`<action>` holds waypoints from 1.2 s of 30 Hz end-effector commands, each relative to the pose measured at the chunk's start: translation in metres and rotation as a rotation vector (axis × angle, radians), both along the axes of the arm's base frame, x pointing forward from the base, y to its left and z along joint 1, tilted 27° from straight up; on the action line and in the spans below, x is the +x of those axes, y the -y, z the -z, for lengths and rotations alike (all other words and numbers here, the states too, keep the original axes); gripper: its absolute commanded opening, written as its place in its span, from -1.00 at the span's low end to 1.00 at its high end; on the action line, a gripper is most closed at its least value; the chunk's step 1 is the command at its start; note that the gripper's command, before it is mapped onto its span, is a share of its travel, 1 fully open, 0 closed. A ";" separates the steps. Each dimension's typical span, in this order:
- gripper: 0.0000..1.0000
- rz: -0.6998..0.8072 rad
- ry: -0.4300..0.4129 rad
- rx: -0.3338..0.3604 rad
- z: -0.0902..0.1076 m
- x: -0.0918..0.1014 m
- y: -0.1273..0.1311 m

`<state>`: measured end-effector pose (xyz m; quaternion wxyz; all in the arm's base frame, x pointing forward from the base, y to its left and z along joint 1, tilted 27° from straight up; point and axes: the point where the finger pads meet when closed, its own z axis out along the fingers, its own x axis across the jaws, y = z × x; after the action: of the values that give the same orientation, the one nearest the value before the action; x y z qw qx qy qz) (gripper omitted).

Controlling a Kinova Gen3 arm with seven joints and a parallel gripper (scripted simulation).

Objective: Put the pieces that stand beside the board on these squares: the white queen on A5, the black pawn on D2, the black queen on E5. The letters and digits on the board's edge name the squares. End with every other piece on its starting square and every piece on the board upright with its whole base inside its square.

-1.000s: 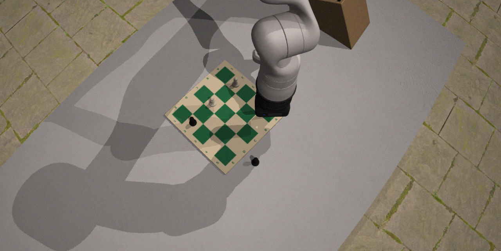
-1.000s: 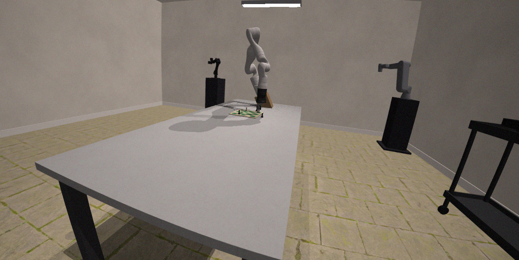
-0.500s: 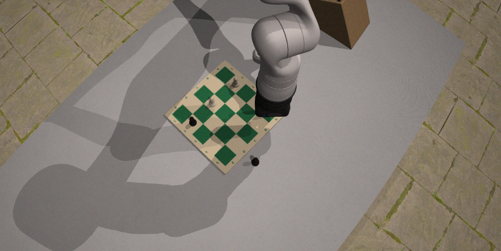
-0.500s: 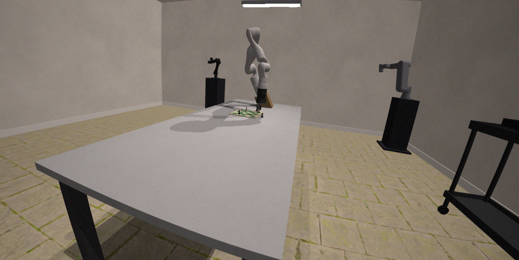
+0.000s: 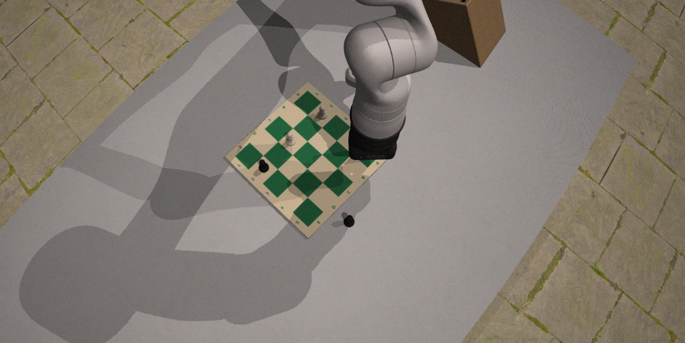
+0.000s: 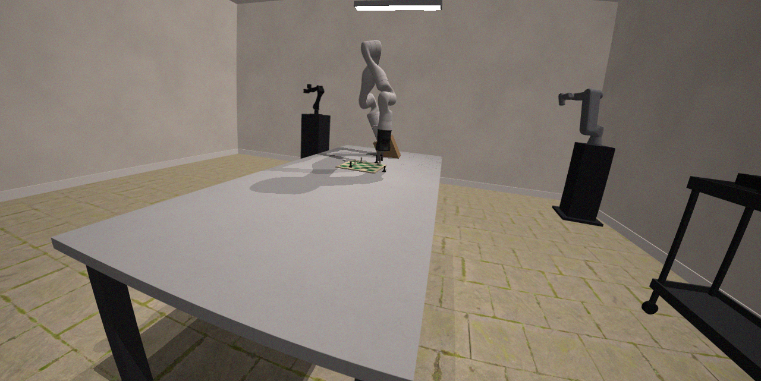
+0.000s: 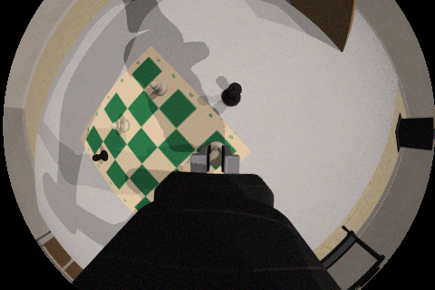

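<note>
I see a grey table (image 5: 479,187) filling most of the top view. On it lie the chessboard (image 5: 245,145) at centre, a black piece (image 5: 349,220) just off its lower edge, and the brown arm pedestal (image 5: 484,20) upper right.

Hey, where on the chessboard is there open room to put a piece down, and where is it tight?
Open: the squares along the board's near edge, between the black piece on it and the black piece beside it. Tight: the far half, with two white pieces, and the corner under the gripper, shut on a pale piece.
</note>
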<state>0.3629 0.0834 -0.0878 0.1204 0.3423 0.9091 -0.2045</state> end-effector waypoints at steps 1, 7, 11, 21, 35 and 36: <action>-1.00 -0.001 0.001 0.001 0.000 0.000 -0.001; -1.00 -0.001 0.001 0.001 0.000 0.000 0.000; -1.00 -0.001 0.001 0.001 0.002 0.001 0.000; -1.00 -0.001 0.001 0.001 0.003 0.001 0.001; -1.00 -0.001 0.001 0.001 0.003 0.001 0.001; -1.00 -0.001 0.001 0.001 0.003 0.001 0.001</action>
<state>0.3632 0.0816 -0.0912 0.1204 0.3423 0.9091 -0.2045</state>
